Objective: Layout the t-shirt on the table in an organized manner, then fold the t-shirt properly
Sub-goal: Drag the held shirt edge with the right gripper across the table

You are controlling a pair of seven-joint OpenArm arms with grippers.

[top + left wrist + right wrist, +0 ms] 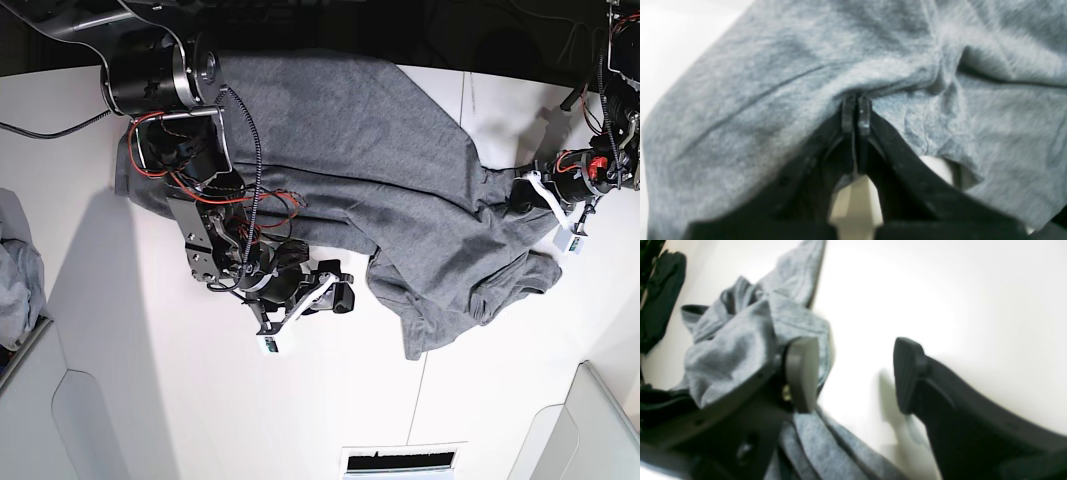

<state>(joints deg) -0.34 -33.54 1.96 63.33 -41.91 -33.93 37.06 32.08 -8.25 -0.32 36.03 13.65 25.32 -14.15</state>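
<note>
The t-shirt [340, 150] is sprawling across the upper middle of the base view on the table [150, 400], its upper part lying fairly flat while its right and lower right portion is bunching into heavy folds. At the right edge of that view the left gripper [520, 190] is pinching the cloth; its wrist view shows the jaws clenched together on a ridge of grey fabric [856, 96]. Near the lower middle of the base view the right gripper [335, 290] is sitting just beside the shirt's lower edge, and in its wrist view the jaws are standing wide apart with bare white table between them, so it is grasping nothing, though cloth is draping against the outside of one finger [800, 373]. The main risk is judged to be one-sided tension: if the left arm is pulling outward while the other side is free, the shirt is likely to slide or twist as a whole instead of spreading, deepening the bunching at the lower right. The pinched ridge may hold several layers, so a pull could drag a sleeve under the body. The cloth resting on the right finger could also snag and lift as that arm is moving away. A lighter grey garment heap [15, 270] is lying at the left edge, well apart.
</note>
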